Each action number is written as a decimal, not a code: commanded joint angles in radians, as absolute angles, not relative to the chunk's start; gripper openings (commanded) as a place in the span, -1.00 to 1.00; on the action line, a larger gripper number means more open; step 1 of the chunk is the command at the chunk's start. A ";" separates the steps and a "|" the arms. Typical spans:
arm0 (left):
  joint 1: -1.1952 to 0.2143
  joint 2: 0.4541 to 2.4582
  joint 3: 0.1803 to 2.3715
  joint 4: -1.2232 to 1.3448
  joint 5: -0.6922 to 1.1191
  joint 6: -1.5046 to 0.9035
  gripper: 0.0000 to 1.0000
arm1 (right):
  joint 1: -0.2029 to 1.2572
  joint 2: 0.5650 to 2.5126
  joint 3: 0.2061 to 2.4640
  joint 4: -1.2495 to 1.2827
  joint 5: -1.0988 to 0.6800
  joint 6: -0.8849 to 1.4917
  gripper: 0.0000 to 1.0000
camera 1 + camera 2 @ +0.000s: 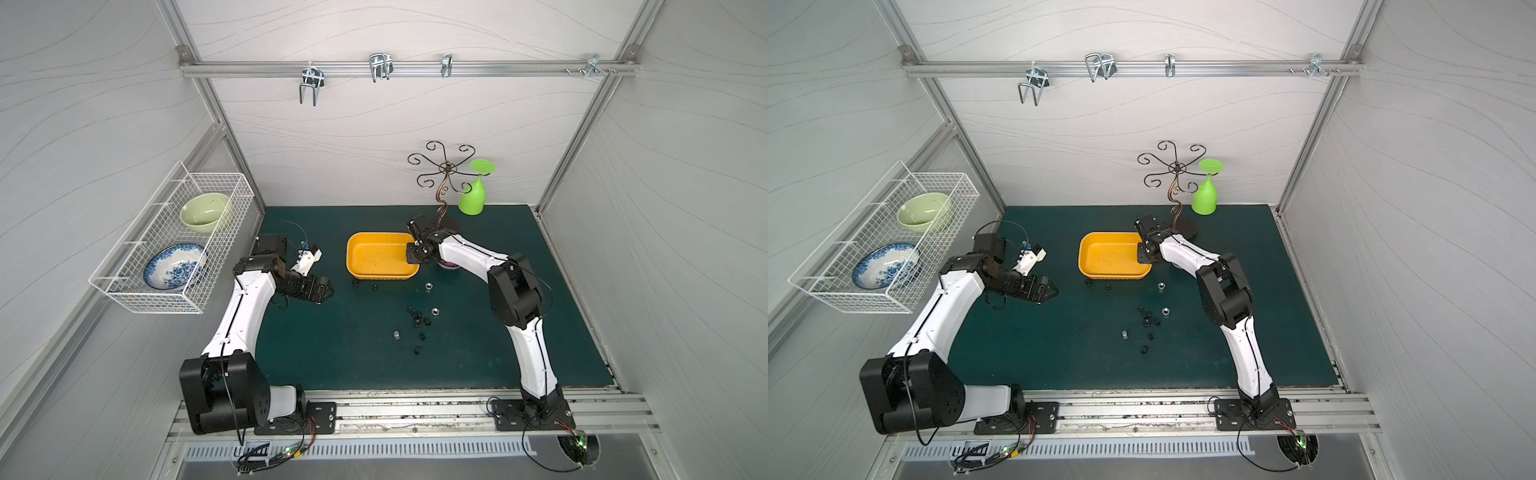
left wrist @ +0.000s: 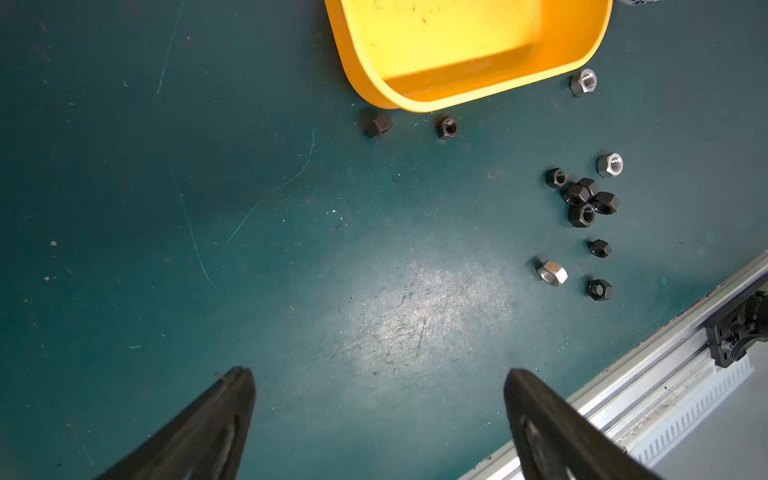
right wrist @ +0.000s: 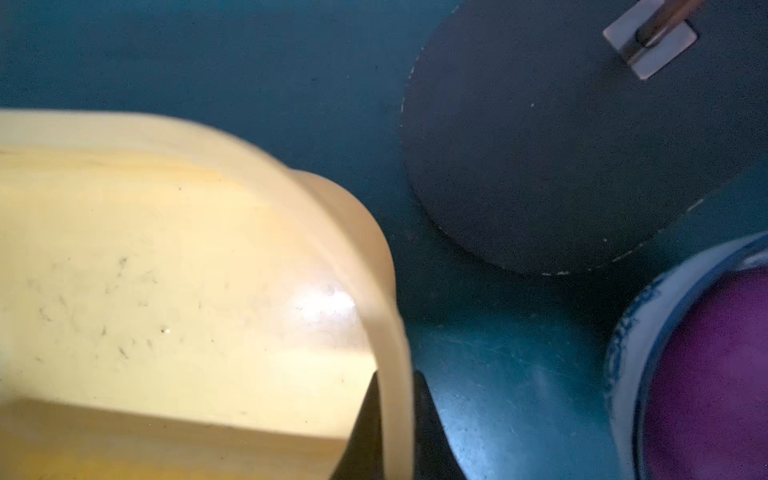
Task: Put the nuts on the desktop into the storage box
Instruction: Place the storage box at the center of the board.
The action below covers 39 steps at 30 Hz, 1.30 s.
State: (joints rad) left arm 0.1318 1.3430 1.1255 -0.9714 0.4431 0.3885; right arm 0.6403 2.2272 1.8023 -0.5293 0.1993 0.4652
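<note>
Currently: storage box (image 1: 382, 275), rim pinched between right fingers (image 3: 365, 440); left fingers (image 2: 208, 419) spread wide, empty; nuts (image 2: 584, 203) (black, some silver) loose on counter (image 2: 249, 208).

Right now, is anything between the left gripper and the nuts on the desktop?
Nothing visible: only bare desktop lies between the open left gripper and the nuts.

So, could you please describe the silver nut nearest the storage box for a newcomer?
Find the yellow storage box on the green desktop. Just off its near corner on the right arm's side lies one nut alone. It is shiny silver, unlike the two black nuts beside the box's near wall.
</note>
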 commanded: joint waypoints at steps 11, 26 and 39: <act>0.135 1.343 1.157 -0.977 0.493 0.396 0.97 | 0.656 2.321 1.964 -0.706 0.281 0.396 -0.68; 0.134 1.381 1.129 -0.930 0.541 0.390 0.97 | 0.639 2.174 1.916 -0.747 0.172 0.348 0.17; 0.135 1.300 0.947 -0.598 0.607 0.398 0.97 | 0.738 1.714 1.628 -0.692 0.202 0.304 0.70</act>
State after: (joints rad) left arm 0.1318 1.3235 0.9668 -0.7494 0.5510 0.3832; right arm 0.6964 1.8042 1.7153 -0.7071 0.1841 0.3328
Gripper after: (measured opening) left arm 0.986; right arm 0.849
